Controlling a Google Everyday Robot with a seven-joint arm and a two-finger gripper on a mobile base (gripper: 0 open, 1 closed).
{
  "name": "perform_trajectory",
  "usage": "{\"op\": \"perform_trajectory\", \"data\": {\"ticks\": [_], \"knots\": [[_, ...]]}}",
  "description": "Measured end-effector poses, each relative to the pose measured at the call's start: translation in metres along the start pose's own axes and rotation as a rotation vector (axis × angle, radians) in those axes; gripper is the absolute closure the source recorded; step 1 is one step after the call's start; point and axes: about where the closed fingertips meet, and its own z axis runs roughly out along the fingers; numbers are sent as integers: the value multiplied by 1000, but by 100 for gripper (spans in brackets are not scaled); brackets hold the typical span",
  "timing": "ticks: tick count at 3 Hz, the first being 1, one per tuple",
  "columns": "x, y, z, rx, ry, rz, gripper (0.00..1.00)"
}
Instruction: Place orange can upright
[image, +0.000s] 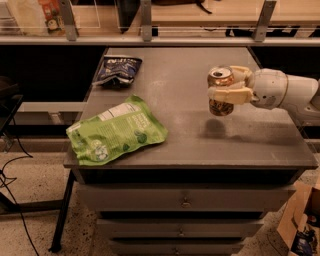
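Note:
The orange can (220, 105) is small, orange-gold with mottled print and a silver top. It is held nearly upright in the air above the right part of the grey table (190, 135); its shadow lies on the tabletop below it. My gripper (226, 86) reaches in from the right and is shut on the can, one cream finger (230, 95) across its front and one behind its top. The white arm (285, 92) extends off the right edge.
A large flat green pouch (116, 131) lies at the table's front left. A small dark blue snack bag (118, 70) lies at the back left. Drawers sit under the tabletop. A shelf rail runs behind the table. A cardboard box (300, 225) stands at lower right.

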Motion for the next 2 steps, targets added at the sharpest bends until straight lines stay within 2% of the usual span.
{"op": "perform_trajectory", "data": {"ticks": [1,2], "knots": [[4,0,-7,-6,-16,38,83],[10,4,-14,-3,-20,58,60]]}}
